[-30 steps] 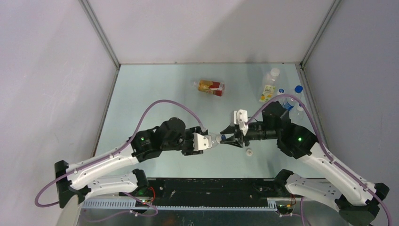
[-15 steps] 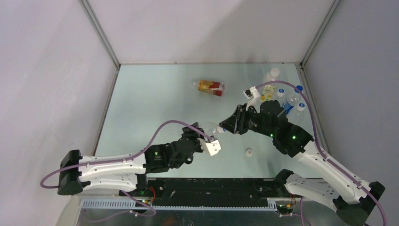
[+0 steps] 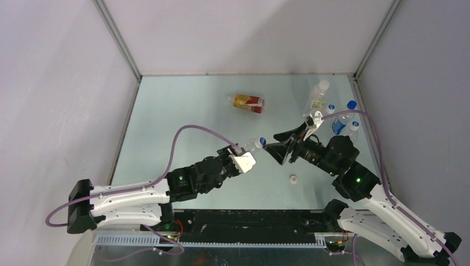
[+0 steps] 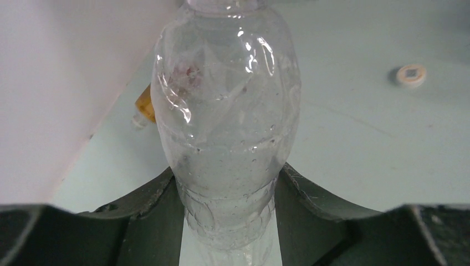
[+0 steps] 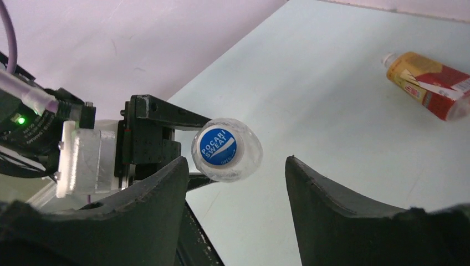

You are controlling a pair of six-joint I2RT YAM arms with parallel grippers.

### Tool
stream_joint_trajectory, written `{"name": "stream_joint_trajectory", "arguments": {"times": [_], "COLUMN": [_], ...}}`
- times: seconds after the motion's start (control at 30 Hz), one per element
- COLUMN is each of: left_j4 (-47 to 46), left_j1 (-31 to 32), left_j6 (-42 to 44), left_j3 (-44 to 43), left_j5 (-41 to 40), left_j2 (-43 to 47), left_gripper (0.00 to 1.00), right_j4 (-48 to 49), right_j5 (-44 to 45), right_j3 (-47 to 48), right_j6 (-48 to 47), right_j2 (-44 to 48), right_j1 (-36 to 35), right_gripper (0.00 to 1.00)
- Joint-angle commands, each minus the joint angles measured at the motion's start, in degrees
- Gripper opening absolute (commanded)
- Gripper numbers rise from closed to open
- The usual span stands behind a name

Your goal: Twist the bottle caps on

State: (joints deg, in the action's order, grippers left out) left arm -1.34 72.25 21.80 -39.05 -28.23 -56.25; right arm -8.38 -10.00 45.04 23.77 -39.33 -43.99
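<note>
My left gripper (image 3: 244, 161) is shut on the lower body of a clear bottle (image 4: 227, 111), holding it off the table with its neck toward the right arm. A blue cap (image 5: 218, 146) sits on that bottle's neck (image 3: 258, 143). My right gripper (image 5: 235, 160) stands open just in front of the cap, its fingers on either side and not touching it. A white cap (image 3: 294, 179) lies loose on the table below the grippers. The amber bottle (image 3: 248, 102) with the red-orange label lies on its side further back.
A yellow-labelled clear bottle (image 3: 317, 100) and blue-capped bottles (image 3: 351, 105) stand at the back right by the wall. Grey walls close in the table on the left, right and back. The white cap (image 4: 411, 75) also shows in the left wrist view.
My right gripper has opened and drawn back from the blue cap, which stays on the bottle. The left arm has shifted, still holding the bottle.
</note>
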Motion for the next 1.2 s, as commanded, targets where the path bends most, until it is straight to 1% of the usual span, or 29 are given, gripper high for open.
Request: {"name": "stream_joint_trajectory", "arguments": {"times": [0.0, 0.07, 0.23, 0.3, 0.37, 0.4, 0.43, 0.47, 0.5, 0.53, 0.57, 0.6, 0.63, 0.67, 0.7, 0.73, 0.77, 0.8, 0.83, 0.87, 0.9, 0.97, 1.03, 1.17], "left_j4": [-5.6, -6.1, -7.2, -7.4, -7.6, -7.6, -7.7, -7.6, -7.7, -7.7, -7.9, -8.0, -8.1, -8.1, -8.3, -8.4, -8.4, -8.5, -8.5, -8.5, -8.2, -7.4, -6.0, -1.8], "left_j1": [-0.6, -0.6, -0.6, -0.6, -0.7, -0.7, -0.8, -0.9, -0.9, -1.0, -1.1, -1.3, -1.4, -1.8, -2.1, -2.8, -3.2, -4.1, -4.5, -5.6, -6.1, -7.7, -10.2, -14.9], "left_j6": [-5.2, -5.6, -6.4, -6.5, -6.7, -6.7, -6.7, -6.9, -7.2, -7.3, -7.6, -7.8, -8.2, -8.4, -8.7, -8.9, -9.3, -9.7, -10.5, -11.2, -11.5, -12.5, -13.6, -17.0], "left_j3": [-0.5, -0.7, -0.6, -0.6, -0.6, -0.5, -0.6, -0.5, -0.5, -0.4, -0.4, -0.3, -0.2, -0.1, 0.0, 0.0, 0.2, 0.3, 0.6, 0.8, 1.2, 1.9, 2.3, 1.4], "left_j5": [5.3, 6.3, 7.9, 8.2, 8.6, 8.8, 9.0, 9.3, 9.4, 9.6, 9.6, 9.7, 9.7, 9.7, 9.6, 9.5, 9.3, 9.3, 9.4, 9.6, 9.6, 9.5, 9.4, 10.0], "left_j2": [0.0, -0.4, -0.3, -0.1, 0.3, 0.3, 0.3, 0.3, 0.2, 0.1, 0.1, 0.1, 0.2, 0.2, 0.4, 0.5, 0.9, 1.2, 1.8, 2.0, 2.8, 4.1, 5.5, 7.3], "left_gripper": [0.18, 0.18, 0.18, 0.18, 0.19, 0.19, 0.19, 0.19, 0.2, 0.21, 0.25, 0.28, 0.35, 0.39, 0.47, 0.51, 0.62, 0.67, 0.75, 0.79, 0.86, 0.94, 0.99, 1.0], "right_j4": [11.1, 11.9, 13.6, 14.4, 15.0, 15.3, 15.5, 15.9, 16.4, 16.6, 16.8, 16.8, 16.8, 16.8, 16.9, 16.9, 16.9, 16.8, 16.6, 16.4, 16.0, 15.1, 13.8, 10.5], "right_j5": [2.2, 3.2, 6.0, 6.9, 8.2, 8.4, 8.6, 8.5, 8.2, 8.2, 8.2, 8.4, 8.7, 8.7, 8.9, 8.9, 9.3, 9.7, 10.8, 11.5, 12.4, 13.9, 15.7, 20.1], "right_j3": [-2.3, -2.4, -2.7, -2.8, -2.8, -2.8, -2.8, -2.8, -2.8, -2.7, -2.7, -2.7, -2.7, -2.7, -2.7, -2.7, -2.7, -2.7, -2.7, -2.7, -2.7, -2.7, -2.6, -2.2], "right_j6": [-3.6, -4.4, -5.1, -5.2, -5.2, -5.2, -5.5, -5.7, -6.3, -6.5, -6.8, -7.1, -7.7, -8.1, -8.8, -9.2, -10.1, -10.5, -11.4, -12.0, -13.2, -14.9, -16.6, -19.0], "right_j2": [-0.5, -1.3, -4.0, -4.7, -5.3, -5.4, -5.7, -5.8, -6.0, -6.1, -6.3, -6.4, -6.7, -6.8, -7.1, -7.3, -7.4, -7.5, -7.6, -7.6, -7.6, -7.5, -7.3, -6.9], "right_j1": [-2.7, -4.7, -6.9, -7.5, -7.9, -8.1, -8.1, -8.0, -8.1, -8.2, -8.2, -8.1, -8.1, -8.1, -8.1, -8.1, -8.0, -7.9, -7.6, -7.3, -6.7, -5.2, -3.2, 3.0], "right_gripper": [0.67, 0.67, 0.67, 0.65, 0.59, 0.52, 0.49, 0.38, 0.31, 0.18, 0.12, 0.03, 0.0, 0.0, 0.0, 0.0, 0.0, 0.0, 0.0, 0.0, 0.0, 0.0, 0.0, 0.0]}}
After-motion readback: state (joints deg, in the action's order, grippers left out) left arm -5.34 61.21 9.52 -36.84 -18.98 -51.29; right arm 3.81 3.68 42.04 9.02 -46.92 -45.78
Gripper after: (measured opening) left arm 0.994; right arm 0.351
